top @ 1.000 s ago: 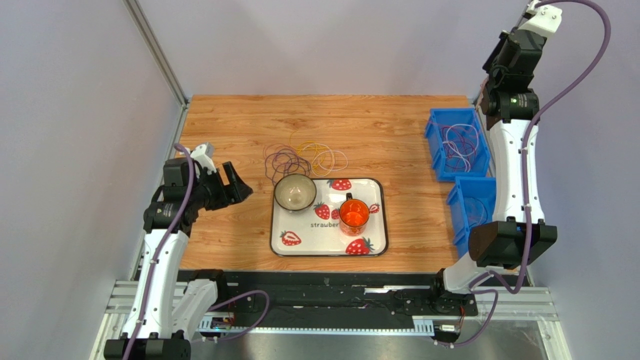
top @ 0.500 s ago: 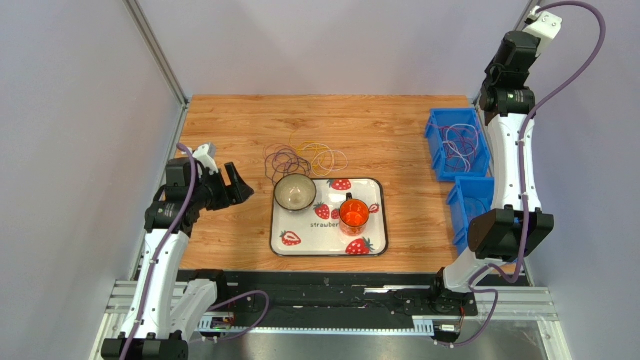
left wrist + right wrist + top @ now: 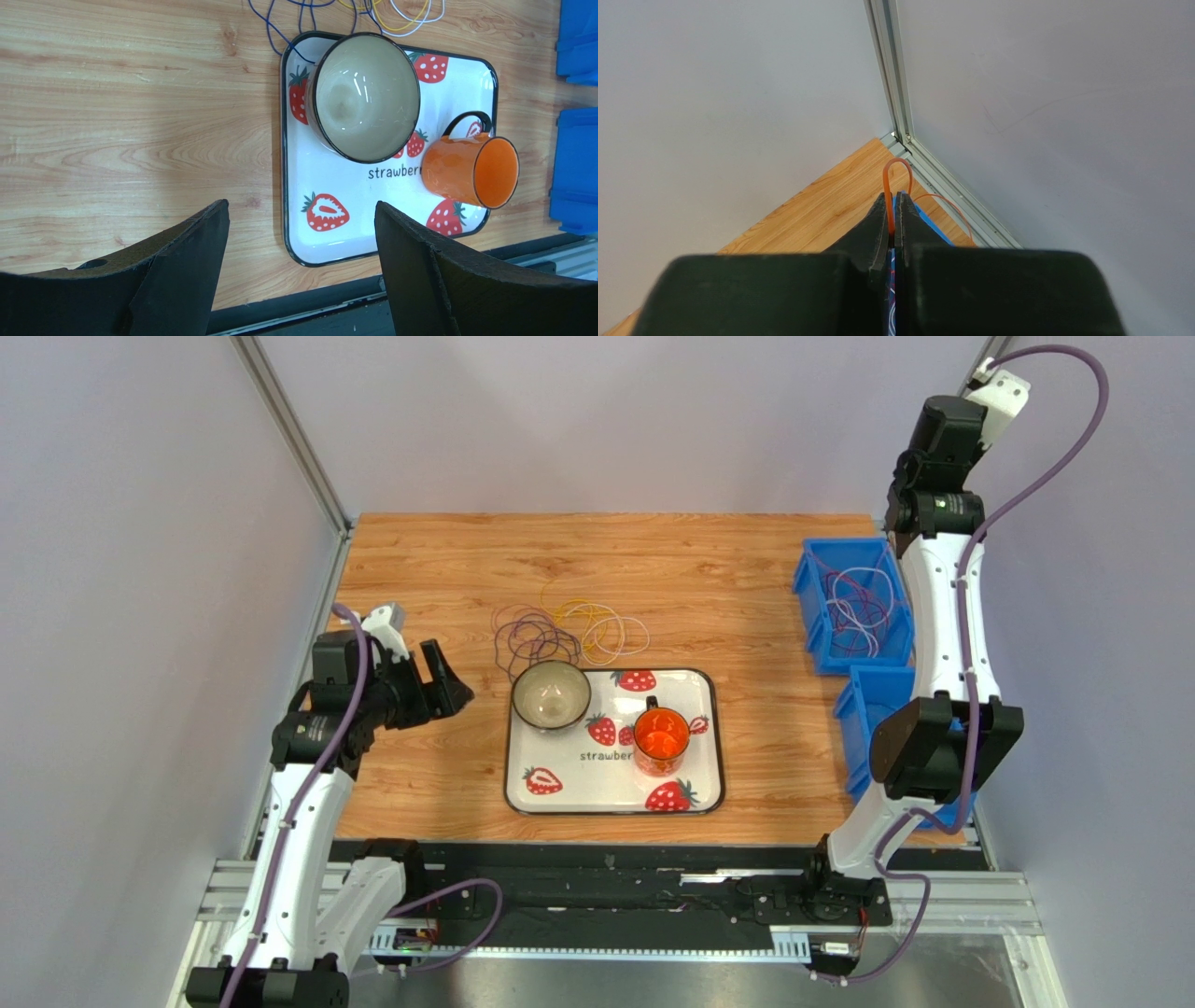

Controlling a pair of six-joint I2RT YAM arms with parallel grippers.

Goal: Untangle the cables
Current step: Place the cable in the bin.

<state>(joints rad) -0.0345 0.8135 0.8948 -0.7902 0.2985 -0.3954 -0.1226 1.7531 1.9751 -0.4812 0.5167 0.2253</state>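
The tray (image 3: 365, 210) bears "strawber", its end behind the mug (image 3: 456, 168).

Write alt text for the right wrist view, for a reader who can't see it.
The right gripper is shut on a thin orange cable, whose loop arcs up just past the fingertips. Beyond lie the edge of a blue bin, a corner of the wooden table, grey walls and a metal frame post.
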